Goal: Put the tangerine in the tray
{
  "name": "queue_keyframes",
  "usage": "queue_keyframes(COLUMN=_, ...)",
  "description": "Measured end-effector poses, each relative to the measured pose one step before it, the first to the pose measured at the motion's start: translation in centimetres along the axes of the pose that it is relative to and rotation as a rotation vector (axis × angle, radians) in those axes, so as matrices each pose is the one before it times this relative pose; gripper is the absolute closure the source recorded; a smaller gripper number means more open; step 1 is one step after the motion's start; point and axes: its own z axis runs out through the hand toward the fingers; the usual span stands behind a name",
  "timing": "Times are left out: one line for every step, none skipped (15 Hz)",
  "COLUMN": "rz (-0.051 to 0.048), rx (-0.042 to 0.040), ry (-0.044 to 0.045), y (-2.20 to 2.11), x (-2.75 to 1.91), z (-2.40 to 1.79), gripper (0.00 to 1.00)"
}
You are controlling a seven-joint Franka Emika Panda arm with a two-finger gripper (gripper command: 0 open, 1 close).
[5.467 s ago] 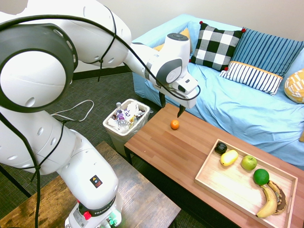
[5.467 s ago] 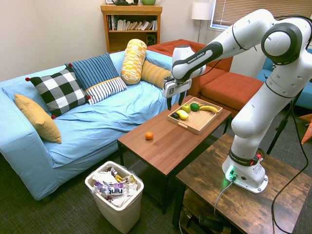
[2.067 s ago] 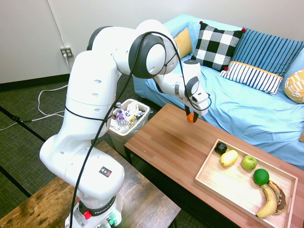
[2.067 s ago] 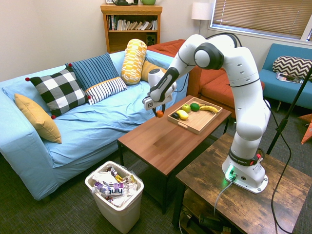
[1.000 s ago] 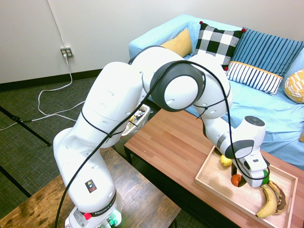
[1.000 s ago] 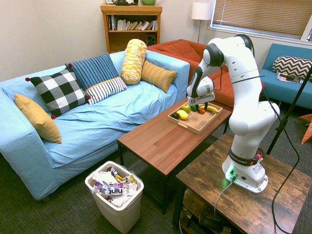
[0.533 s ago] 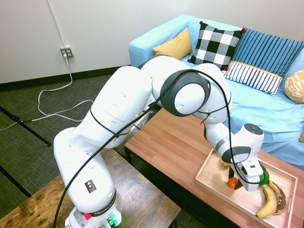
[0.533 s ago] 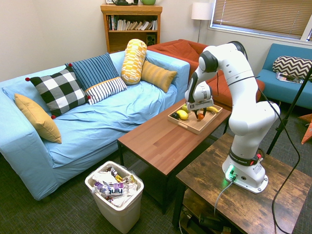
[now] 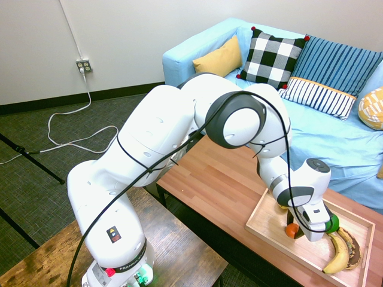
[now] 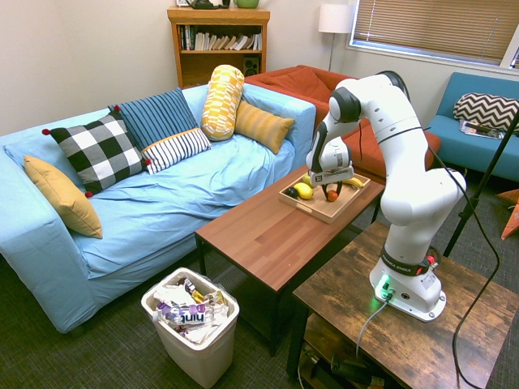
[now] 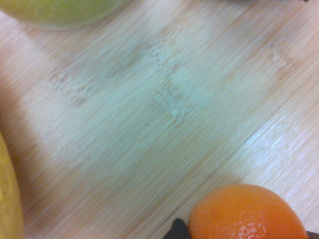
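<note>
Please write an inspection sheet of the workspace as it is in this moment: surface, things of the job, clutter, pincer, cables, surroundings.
Surface: brown wooden coffee table; the part not taken by the tray is bare.
Job's things: tangerine low over the wooden tray, between the pincer's fingers; contact with the tray floor cannot be told.
Clutter: in the tray a banana, a lime and a yellow fruit; the arm hides part of the tray.
Pincer: pincer shut on the tangerine, pointing down into the tray.
Cables: white cable on the carpet, from a wall outlet.
Surroundings: blue sofa with cushions, full white wastebasket, bookshelf, orange sofa.
</note>
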Motion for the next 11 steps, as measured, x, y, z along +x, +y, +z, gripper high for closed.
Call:
queue_keyframes(rz=-0.00256, rx=0.00129, ry=-0.00271, y=-0.007, x=-0.080, z=0.086, gripper=0.00)
queue_keyframes(rz=-0.00355, rx=0.00088, ry=-0.00021, y=-0.032, x=-0.093, z=0.114, gripper=0.00)
queue_keyframes(rz=-0.00184, rx=0.00297, ry=0.00237, y=-0.059, x=-0.023, z=-0.014, gripper=0.00)
queue_keyframes(rz=-0.00087, rx=0.00395, ry=0.00424, y=-0.038, x=0.075, z=-0.112, gripper=0.00)
queue_keyframes(rz=0.00014, rx=0.00502, ry=0.00678, y=-0.021, x=0.152, z=-0.225, gripper=0.00)
queue_keyframes(rz=0.00119, rx=0.00577, ry=0.00809, y=0.018, x=0.313, z=-0.466, gripper=0.00)
queue_keyframes(rz=0.00147, rx=0.00795, ry=0.00908, y=0.093, x=0.469, z=-0.818, gripper=0.00)
queue_keyframes(rz=0.00411, rx=0.01017, ry=0.00940, y=0.207, x=0.561, z=-1.047, gripper=0.00)
queue_keyframes(rz=0.00406, rx=0.00987, ry=0.00843, y=0.271, x=0.479, z=-1.099, gripper=0.00)
queue_keyframes(rz=0.00276, rx=0.00836, ry=0.00773, y=0.321, x=0.364, z=-1.098, gripper=0.00)
queue_keyframes(rz=0.00370, rx=0.00838, ry=0.00775, y=0.335, x=0.288, z=-1.176, gripper=0.00)
